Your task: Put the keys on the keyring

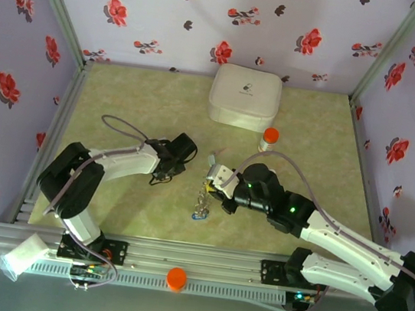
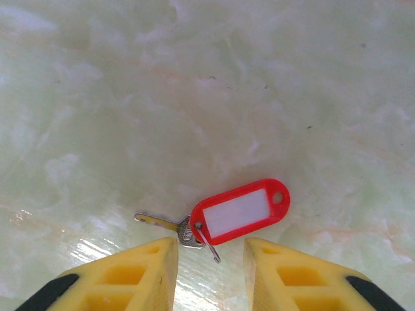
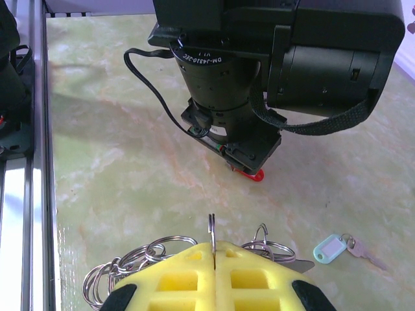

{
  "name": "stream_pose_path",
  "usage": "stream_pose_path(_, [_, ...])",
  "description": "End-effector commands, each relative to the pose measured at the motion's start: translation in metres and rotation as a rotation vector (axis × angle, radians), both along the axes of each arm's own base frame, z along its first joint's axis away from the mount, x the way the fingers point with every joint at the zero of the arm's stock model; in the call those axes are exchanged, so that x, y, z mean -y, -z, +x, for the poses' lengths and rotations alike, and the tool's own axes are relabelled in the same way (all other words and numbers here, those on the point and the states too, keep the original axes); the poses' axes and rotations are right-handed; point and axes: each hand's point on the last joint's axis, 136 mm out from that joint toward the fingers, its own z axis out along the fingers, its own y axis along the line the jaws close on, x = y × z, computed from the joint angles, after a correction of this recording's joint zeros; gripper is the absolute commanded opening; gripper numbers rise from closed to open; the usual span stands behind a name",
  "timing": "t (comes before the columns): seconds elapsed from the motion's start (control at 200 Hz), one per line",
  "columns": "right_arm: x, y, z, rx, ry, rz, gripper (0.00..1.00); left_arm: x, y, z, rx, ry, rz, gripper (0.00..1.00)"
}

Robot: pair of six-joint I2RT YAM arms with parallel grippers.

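A red key tag (image 2: 241, 210) with a small silver key (image 2: 162, 223) hooked to it lies flat on the table, just ahead of my left gripper (image 2: 211, 253). That gripper is open and holds nothing. My right gripper (image 3: 213, 249) is shut on the keyring (image 3: 211, 225), a thin silvery ring that stands on edge above the fingertips. Several linked silvery rings (image 3: 139, 254) spread out on both sides under its fingers. A pale blue tag with a key (image 3: 331, 248) lies to the right. From above, the left gripper (image 1: 161, 174) and the right gripper (image 1: 213, 178) face each other over the hanging ring cluster (image 1: 202, 201).
A white rounded box (image 1: 244, 97) stands at the back, with an orange-capped bottle (image 1: 268, 139) beside it. The left arm's black wrist (image 3: 259, 78) hangs close ahead of my right gripper. The metal rail (image 1: 199, 266) runs along the near edge. Flowered walls close in three sides.
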Motion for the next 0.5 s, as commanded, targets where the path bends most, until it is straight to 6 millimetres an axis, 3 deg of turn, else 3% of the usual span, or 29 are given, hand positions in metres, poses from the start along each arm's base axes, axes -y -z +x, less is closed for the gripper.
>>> stream_pose_path(0.0, [-0.0004, -0.0127, -0.0012, 0.02, 0.003, 0.033, 0.0, 0.0001, 0.0097, -0.0039, -0.027, -0.042, 0.008, 0.29])
stream_pose_path(0.495, [-0.0009, -0.0125, -0.0025, 0.021, -0.002, 0.032, 0.0, 0.0043, 0.0166, -0.0028, -0.032, -0.035, 0.002, 0.19])
